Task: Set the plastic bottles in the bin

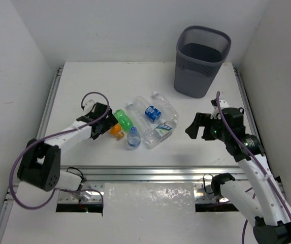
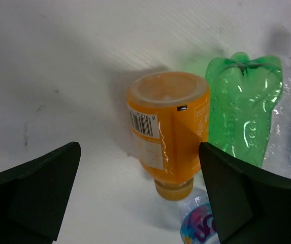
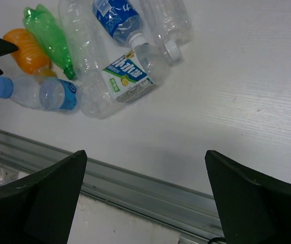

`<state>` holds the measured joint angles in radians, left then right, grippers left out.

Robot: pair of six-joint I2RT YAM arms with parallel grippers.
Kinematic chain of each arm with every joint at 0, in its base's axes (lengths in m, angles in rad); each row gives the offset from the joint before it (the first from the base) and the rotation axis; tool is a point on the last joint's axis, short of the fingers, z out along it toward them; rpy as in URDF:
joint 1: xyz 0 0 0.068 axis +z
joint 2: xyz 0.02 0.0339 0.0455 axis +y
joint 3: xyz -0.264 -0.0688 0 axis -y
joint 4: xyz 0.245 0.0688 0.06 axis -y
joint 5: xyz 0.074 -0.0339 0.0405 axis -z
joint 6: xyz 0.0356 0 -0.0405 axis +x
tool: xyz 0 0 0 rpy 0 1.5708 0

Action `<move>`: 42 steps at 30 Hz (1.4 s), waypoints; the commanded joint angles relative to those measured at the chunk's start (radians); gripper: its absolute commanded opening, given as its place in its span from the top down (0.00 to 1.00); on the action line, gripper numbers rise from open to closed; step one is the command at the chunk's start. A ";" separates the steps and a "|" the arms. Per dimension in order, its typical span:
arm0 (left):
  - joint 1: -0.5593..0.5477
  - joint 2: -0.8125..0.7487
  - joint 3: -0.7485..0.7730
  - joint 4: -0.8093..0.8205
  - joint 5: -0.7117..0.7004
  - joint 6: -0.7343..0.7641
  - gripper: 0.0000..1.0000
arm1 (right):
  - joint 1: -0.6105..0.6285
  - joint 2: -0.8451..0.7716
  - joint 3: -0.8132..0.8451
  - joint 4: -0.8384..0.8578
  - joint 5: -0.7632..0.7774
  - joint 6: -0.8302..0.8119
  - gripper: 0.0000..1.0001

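While the left gripper [image 2: 139, 147] sits low over the table [image 1: 109, 81] with its jaws spread wide, the orange bottle [image 2: 168, 137] lies between the two fingers, and a gap shows only on the left side of it. That bottle lies on its side with its flat base facing the wrist camera and its cap pointing away. Just beside it, on the side toward the right edge, lies the green bottle [image 2: 244, 101], close against it, though I cannot tell whether they touch. A small clear bottle with a blue cap [image 1: 133, 137] lies just nearer the near edge.

The right gripper [image 3: 145, 152] is also wide apart and holds nothing. It hangs over bare table, between the bottles and the right edge. From there outward, the nearest piece is the clear bottle with a green-white label [image 3: 125, 79]. Beyond it lie the blue-labelled bottle [image 3: 117, 15] and an unlabelled clear bottle [image 3: 165, 20] with a white cap. The whole cluster lies around the middle of the table.

The bin [image 1: 193, 81] stands upright at the far right corner, well apart from every bottle, and no bottle shows inside it.
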<state>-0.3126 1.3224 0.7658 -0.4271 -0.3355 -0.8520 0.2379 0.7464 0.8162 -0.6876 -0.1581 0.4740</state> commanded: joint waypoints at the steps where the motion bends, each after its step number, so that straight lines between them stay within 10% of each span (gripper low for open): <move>1: 0.007 0.070 0.000 0.165 -0.023 -0.042 0.01 | -0.002 0.001 0.011 0.028 -0.031 -0.021 0.01; 10: 0.004 0.271 0.020 0.283 -0.056 -0.025 0.15 | -0.002 0.013 -0.028 0.088 -0.116 0.003 0.01; 19: 0.004 -0.079 -0.043 0.134 -0.168 -0.042 0.98 | 0.000 0.059 -0.009 0.138 -0.233 -0.005 0.01; 27: -0.032 -0.452 -0.029 0.290 0.280 0.212 1.00 | 0.058 0.181 0.093 0.417 -0.741 0.052 0.01; 34: -0.080 -0.468 -0.034 0.675 0.732 0.127 1.00 | 0.271 0.413 0.319 0.585 -0.664 0.124 0.01; 42: -0.215 -0.292 0.076 0.904 0.704 0.084 1.00 | 0.331 0.548 0.376 0.721 -0.590 0.219 0.02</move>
<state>-0.5011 1.0142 0.7773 0.2893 0.3336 -0.7425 0.5617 1.2903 1.1564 -0.0906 -0.7582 0.6373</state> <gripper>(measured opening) 0.578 0.985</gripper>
